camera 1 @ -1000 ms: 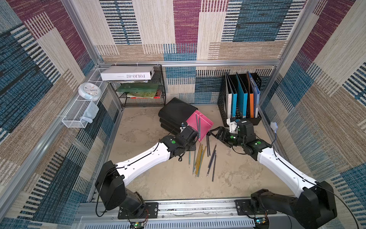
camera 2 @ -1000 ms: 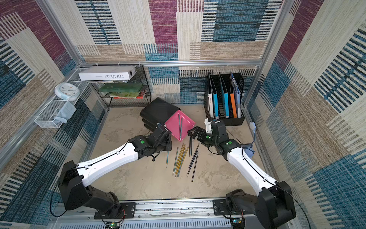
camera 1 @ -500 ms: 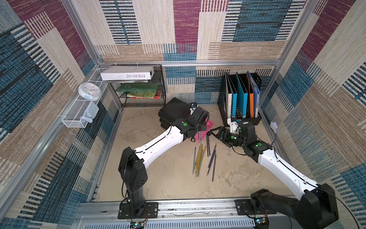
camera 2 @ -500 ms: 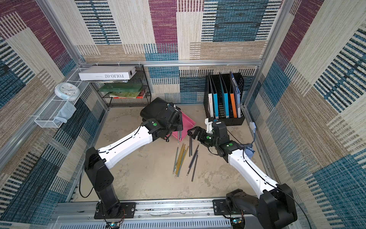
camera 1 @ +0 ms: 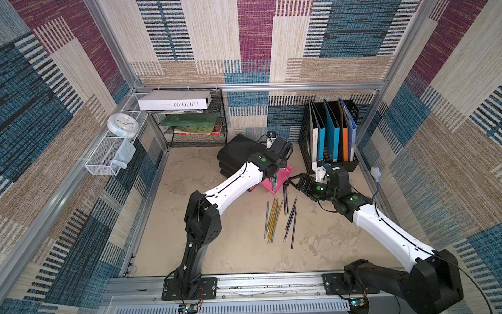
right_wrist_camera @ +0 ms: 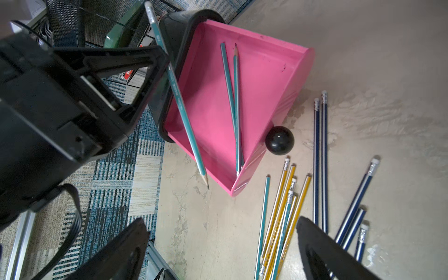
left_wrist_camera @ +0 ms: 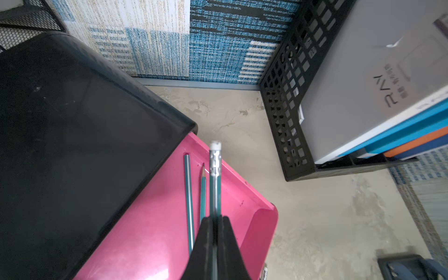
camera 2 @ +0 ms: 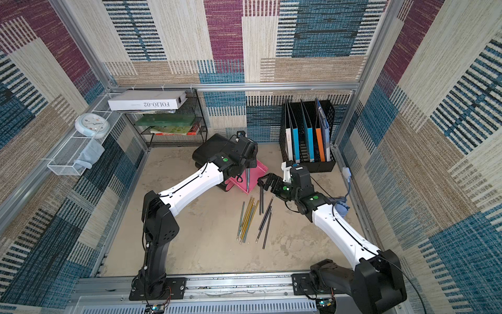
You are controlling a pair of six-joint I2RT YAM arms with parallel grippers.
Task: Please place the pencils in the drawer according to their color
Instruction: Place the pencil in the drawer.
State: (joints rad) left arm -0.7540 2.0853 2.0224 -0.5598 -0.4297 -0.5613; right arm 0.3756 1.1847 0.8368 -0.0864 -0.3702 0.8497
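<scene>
Got the left claw [left_wrist_camera: 213, 219] clamped tight on a teal pencil [left_wrist_camera: 215, 184] - eraser end poking out past the fingertips, hanging tilted over the pink drawer [left_wrist_camera: 145, 230]. Seeing two more teal pencils [right_wrist_camera: 232, 101] lying inside that drawer, crossed at a shallow angle. Sticking out of a black cabinet [left_wrist_camera: 72, 133], that drawer, with a round black knob [right_wrist_camera: 279, 140] on its front.

Looking at the right claw [right_wrist_camera: 221, 221]: spread wide, gripping nothing, hovering near the knob and over the loose pile.

Left on the surface [camera 1: 244, 258]: a bunch of yellow pencils [right_wrist_camera: 281, 206] with a few teal mixed in, and just beside them the navy pencils [right_wrist_camera: 320, 157] - two lying parallel, the rest fanned out at an angle. Can't tell from here exactly how many are in the pile.
</scene>
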